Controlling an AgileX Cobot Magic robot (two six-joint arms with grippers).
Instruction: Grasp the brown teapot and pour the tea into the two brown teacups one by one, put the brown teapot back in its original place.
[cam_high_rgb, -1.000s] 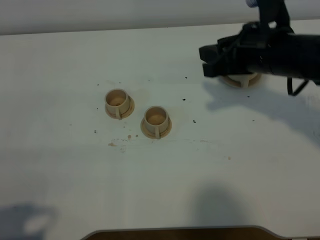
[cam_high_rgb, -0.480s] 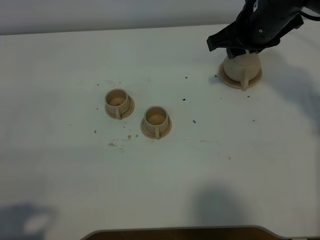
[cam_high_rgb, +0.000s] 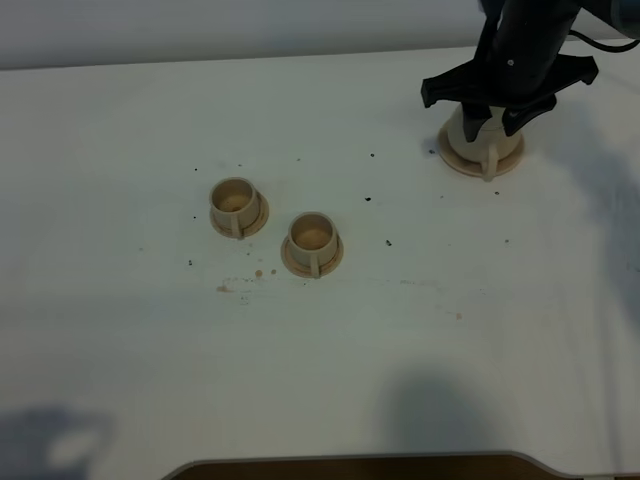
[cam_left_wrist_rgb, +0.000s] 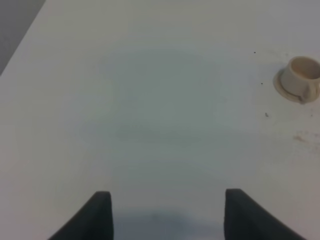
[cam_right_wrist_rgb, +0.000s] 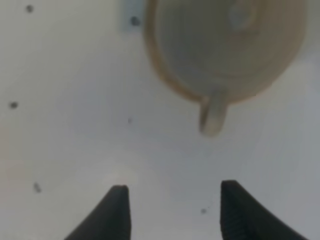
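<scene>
Looks like the grab is the step in hand. The brown teapot (cam_high_rgb: 481, 141) sits on its saucer (cam_high_rgb: 450, 158), at roughly 2 o'clock from the near teacup (cam_high_rgb: 312, 238) and the far teacup (cam_high_rgb: 235, 203), with its handle (cam_right_wrist_rgb: 212, 117) at the pot's 6 o'clock. The right gripper (cam_right_wrist_rgb: 172, 197) hovers just above it. Best bet is to drop straight down, centre that handle between the fingers (cam_right_wrist_rgb: 117, 212) and clamp firmly so the pot doesn't swing when tipped. Those fingers are part open, holding and touching nothing. The left gripper (cam_left_wrist_rgb: 167, 210) is also part open and empty over the table (cam_left_wrist_rgb: 150, 100). Whether there's tea in the cups is too blurry to call.
</scene>
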